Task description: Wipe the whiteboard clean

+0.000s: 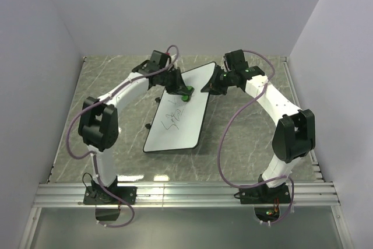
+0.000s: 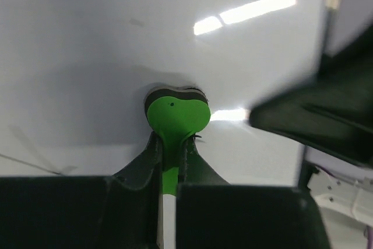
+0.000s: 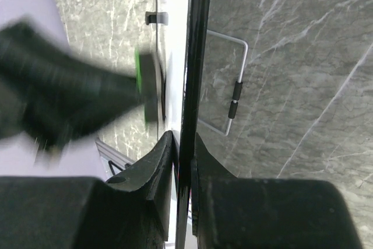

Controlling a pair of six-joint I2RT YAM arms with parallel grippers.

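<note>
Whiteboard between two arms, eraser on it, its edge pinched.
From above, the whiteboard (image 1: 175, 138) lies mid-counter (image 1: 250, 138), with a black scribble (image 1: 173, 118) on its near half. The left pincer (image 1: 181, 93) sets a green eraser (image 1: 186, 97) on the far half, and the right pincer (image 1: 211, 85) meets the board's far right edge. Left wrist: the pincer is clenched on the eraser's green stem (its pad sits against the white surface). Right wrist: this pincer is clamped on the thin black frame, the board seen edge-on, the eraser blurred beyond.
</note>
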